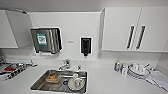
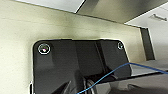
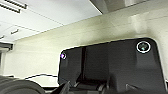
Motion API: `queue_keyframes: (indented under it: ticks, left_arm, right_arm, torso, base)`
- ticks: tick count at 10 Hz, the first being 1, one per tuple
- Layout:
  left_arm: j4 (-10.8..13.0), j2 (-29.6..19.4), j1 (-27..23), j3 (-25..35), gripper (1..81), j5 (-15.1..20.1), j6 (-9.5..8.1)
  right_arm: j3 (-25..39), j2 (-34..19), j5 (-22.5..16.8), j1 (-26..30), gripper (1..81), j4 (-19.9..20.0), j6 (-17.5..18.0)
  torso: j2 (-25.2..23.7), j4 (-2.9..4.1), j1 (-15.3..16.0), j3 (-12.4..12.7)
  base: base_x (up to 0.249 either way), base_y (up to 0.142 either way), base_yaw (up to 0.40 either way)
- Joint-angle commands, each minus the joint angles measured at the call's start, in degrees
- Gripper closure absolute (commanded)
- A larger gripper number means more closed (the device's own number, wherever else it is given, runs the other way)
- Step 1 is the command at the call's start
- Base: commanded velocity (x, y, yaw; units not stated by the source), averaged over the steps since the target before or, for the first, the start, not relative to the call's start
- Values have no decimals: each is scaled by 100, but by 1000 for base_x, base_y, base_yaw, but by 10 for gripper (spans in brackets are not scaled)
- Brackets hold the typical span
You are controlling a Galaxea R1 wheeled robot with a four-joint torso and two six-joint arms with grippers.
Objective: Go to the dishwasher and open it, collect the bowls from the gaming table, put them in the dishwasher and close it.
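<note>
I face a white kitchen counter (image 1: pixel 22 82) with a steel sink (image 1: pixel 40 83) set into it. The gaming table and the bowls are out of view. In the left wrist view my dark base stands over the pale floor, with a blue cable (image 2: pixel 117 71) running across it. In the right wrist view the dark base is over the pale floor, with white cabinet fronts beyond.
The sink holds a dish with something orange (image 1: pixel 53 77), a plate with a cup (image 1: pixel 76 83) and a tap (image 1: pixel 65 65) behind. On the wall hang a towel dispenser (image 1: pixel 46 40) and a soap dispenser (image 1: pixel 85 46). White cabinets (image 1: pixel 135 28) hang at the right, above stacked plates (image 1: pixel 137 70).
</note>
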Motion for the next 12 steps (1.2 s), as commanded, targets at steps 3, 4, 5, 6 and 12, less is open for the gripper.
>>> queue_keyframes:
  ticks: [3, 4, 5, 6, 12]
  left_arm:
    - [4, -568, -221, 759, 10, -72, 4]
    - [13, -876, -220, 1093, 10, -476, -14]
    - [13, -1403, -255, 1769, 10, -617, -22]
    - [13, -1992, -255, 2560, 10, -652, -31]
    - [451, -3642, -176, 4632, 10, -660, 4]
  right_arm:
    - [786, -848, -275, 613, 10, 35, 306]
    - [751, -839, -275, 605, 10, 44, 306]
    - [724, -822, -275, 604, 10, 44, 306]
    - [716, -822, -283, 596, 10, 35, 306]
    - [610, -813, -283, 640, 10, 44, 367]
  torso:
    - [-1006, 0, 649, -455]
    - [-1203, 0, 774, -267]
    - [-1381, 0, 892, -302]
    - [-1561, 0, 1004, -324]
    - [-2763, 0, 1758, -798]
  base:
    - [0, 0, 0]
    - [0, 0, 0]
    - [0, 0, 0]
    - [0, 0, 0]
    - [0, 0, 0]
